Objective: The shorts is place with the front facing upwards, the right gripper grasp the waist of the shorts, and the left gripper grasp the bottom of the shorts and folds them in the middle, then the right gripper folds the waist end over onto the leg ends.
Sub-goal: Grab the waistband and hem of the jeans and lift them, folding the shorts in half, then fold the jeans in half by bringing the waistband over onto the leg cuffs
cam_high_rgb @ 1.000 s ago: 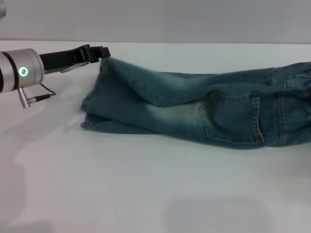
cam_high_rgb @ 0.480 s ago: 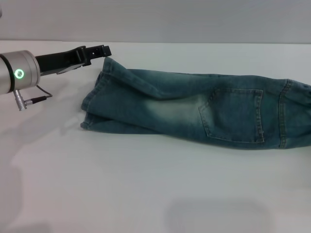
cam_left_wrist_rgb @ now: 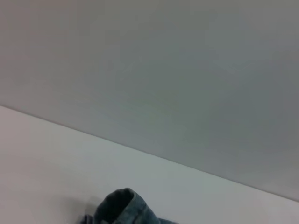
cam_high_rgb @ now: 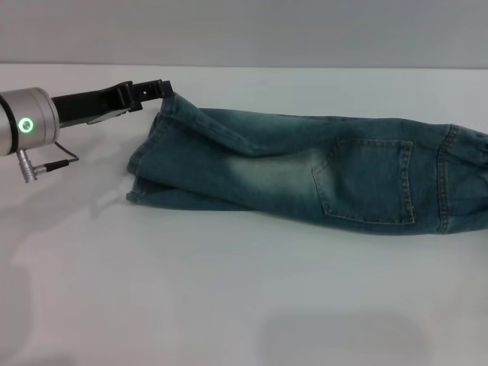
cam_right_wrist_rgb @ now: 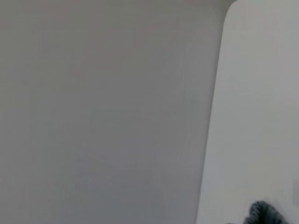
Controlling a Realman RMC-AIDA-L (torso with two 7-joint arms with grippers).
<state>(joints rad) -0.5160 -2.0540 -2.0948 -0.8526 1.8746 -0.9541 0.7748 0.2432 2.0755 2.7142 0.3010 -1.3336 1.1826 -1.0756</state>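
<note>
Currently: denim shorts [cam_high_rgb: 305,179] folded lengthwise along white bench [cam_high_rgb: 229,305], ruched waist [cam_high_rgb: 465,179] rightward. Left tool [cam_high_rgb: 164,88] touching raised leg hem [cam_high_rgb: 171,103] corner; grip undeterminable. Right tool unseen, its camera showing a dark fabric scrap.

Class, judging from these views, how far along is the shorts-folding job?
Done: the shorts lie folded lengthwise, back pocket up. In hand: the left claw sits at the leg ends' far corner. Left: folding the waist over onto the leg ends; the right claw is out of view.
</note>
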